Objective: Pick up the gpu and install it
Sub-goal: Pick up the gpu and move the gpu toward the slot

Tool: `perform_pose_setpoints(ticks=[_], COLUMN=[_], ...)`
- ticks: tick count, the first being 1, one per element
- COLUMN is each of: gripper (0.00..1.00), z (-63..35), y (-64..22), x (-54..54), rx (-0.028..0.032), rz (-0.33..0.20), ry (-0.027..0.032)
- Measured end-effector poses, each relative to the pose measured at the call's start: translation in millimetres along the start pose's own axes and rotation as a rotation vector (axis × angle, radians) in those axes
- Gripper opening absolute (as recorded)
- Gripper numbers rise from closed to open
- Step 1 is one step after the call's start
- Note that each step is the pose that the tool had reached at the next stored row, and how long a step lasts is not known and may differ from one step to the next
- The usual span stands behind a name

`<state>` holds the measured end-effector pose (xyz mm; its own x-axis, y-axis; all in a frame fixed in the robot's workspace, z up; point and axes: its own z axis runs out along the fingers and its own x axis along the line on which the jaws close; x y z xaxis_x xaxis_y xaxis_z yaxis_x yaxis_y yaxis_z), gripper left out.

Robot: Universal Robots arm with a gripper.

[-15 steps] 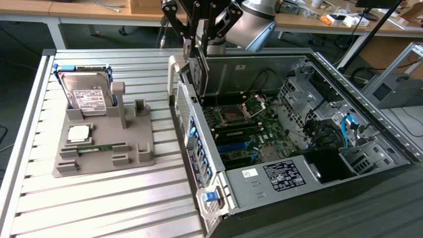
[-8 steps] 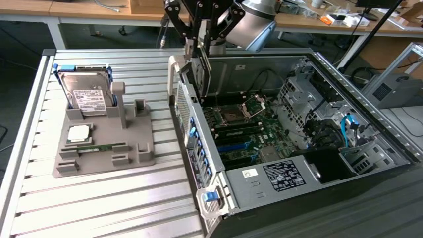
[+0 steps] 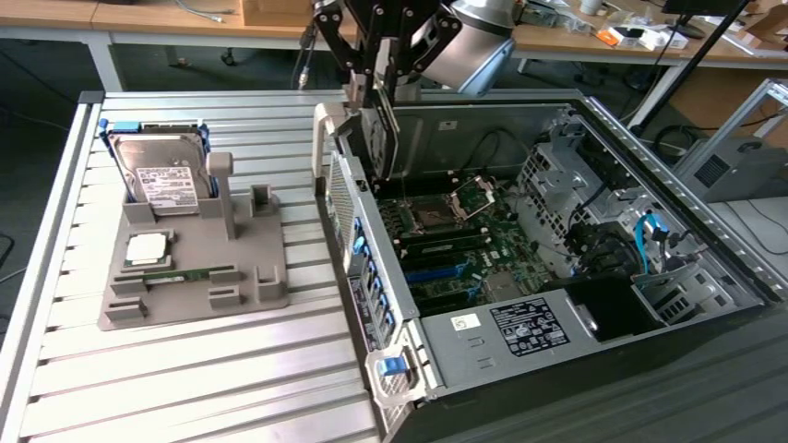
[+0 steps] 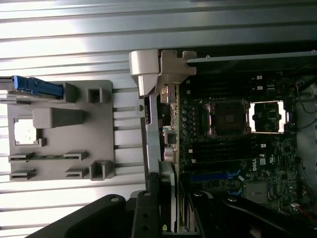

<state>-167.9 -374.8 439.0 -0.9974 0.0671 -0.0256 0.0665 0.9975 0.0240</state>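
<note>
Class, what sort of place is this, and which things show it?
Probably a robotics lab for computer assembly: an open black computer case with a green motherboard, a grey parts holder on a slatted aluminium table, and wooden desks behind.

A slatted metal table (image 3: 185, 369) forms the work surface. Wooden desks (image 3: 50, 14) with white legs stand behind it, over a dark floor (image 3: 31, 120).

The gpu (image 3: 384, 138), a thin flat dark card, hangs upright on edge, clamped in the tool (image 3: 378, 90), over the open computer case (image 3: 518, 125) at its far left corner in the exterior view.
</note>
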Motion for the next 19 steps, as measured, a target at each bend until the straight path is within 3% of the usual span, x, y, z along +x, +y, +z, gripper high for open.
perform_pose_setpoints(ticks=[19], gripper=[0.27], z=[2.1], y=[-0.1], x=[-11.4], rx=[0.0], rz=[0.0], ry=[0.0])
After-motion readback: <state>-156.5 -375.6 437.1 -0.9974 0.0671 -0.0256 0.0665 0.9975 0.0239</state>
